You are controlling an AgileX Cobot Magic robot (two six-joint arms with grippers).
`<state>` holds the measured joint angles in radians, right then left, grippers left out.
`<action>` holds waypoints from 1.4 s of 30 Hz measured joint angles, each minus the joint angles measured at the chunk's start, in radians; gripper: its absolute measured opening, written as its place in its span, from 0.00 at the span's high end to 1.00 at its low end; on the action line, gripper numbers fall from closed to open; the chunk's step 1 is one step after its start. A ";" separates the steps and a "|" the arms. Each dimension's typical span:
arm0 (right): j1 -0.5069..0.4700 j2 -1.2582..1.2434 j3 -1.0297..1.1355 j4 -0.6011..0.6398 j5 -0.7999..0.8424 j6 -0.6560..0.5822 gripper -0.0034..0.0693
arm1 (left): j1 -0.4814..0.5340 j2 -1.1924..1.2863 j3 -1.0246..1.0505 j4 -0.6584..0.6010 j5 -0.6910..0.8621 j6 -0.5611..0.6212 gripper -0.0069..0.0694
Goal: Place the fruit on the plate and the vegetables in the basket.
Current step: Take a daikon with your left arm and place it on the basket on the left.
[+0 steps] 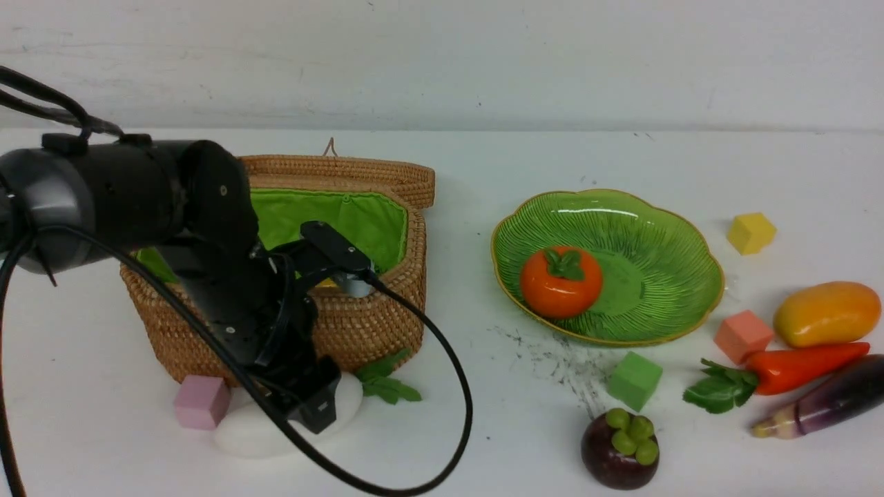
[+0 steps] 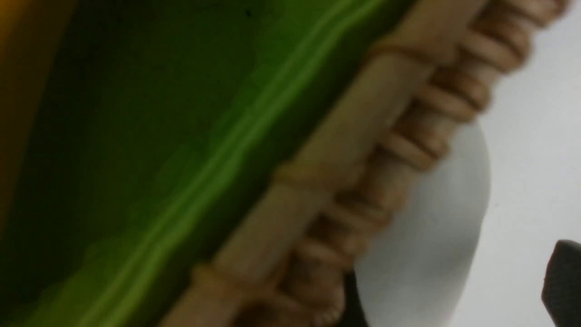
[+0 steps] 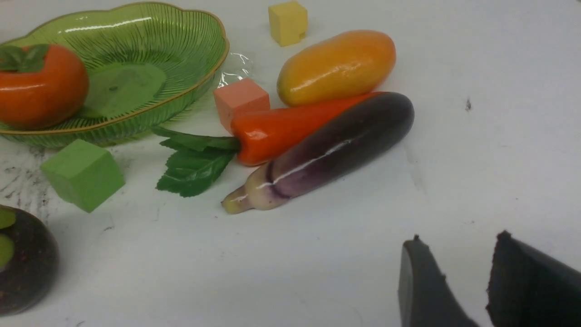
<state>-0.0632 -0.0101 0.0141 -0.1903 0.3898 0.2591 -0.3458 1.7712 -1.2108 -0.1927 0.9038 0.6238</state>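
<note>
The white radish (image 1: 255, 431) lies on the table against the front of the wicker basket (image 1: 373, 324), its leaves (image 1: 387, 383) pointing right. My left gripper (image 1: 314, 407) is lowered over it and open. In the left wrist view the radish (image 2: 431, 218) sits between the two fingers, with a gap to the outer one (image 2: 563, 281). A yellow bit (image 1: 328, 281) shows inside the basket. The orange fruit (image 1: 561, 281) rests on the green plate (image 1: 656, 255). The mango (image 1: 827, 314), pepper (image 1: 801, 366), aubergine (image 1: 829, 400) and purple ball (image 1: 619, 449) lie on the table. My right gripper (image 3: 459, 239) is open and empty, near the aubergine (image 3: 336, 150).
Small cubes stand around: pink (image 1: 201, 402) next to the radish, green (image 1: 634, 379) and salmon (image 1: 742, 336) in front of the plate, yellow (image 1: 751, 232) to the right of it. The basket lid (image 1: 345, 172) lies open at the back. My left arm's cable (image 1: 456, 386) loops over the table.
</note>
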 joint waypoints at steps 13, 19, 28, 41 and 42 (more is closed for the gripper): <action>0.000 0.000 0.000 0.000 0.000 0.000 0.62 | 0.000 0.028 -0.015 -0.022 -0.019 0.004 0.22; 0.000 0.000 0.000 0.000 0.000 0.000 0.62 | 0.000 0.011 -0.013 -0.009 -0.014 0.003 0.23; 0.000 0.000 0.000 0.000 0.000 0.000 0.62 | 0.000 -0.220 0.022 0.001 0.066 0.000 0.18; 0.000 0.000 0.000 0.000 0.000 0.000 0.62 | -0.156 -0.234 0.261 0.282 -0.254 -0.274 0.18; 0.000 0.000 0.000 0.000 0.000 0.000 0.62 | -0.162 -0.218 0.261 0.330 -0.276 -0.324 0.18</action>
<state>-0.0632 -0.0101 0.0141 -0.1903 0.3898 0.2591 -0.5079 1.5531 -0.9494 0.1371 0.6278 0.2997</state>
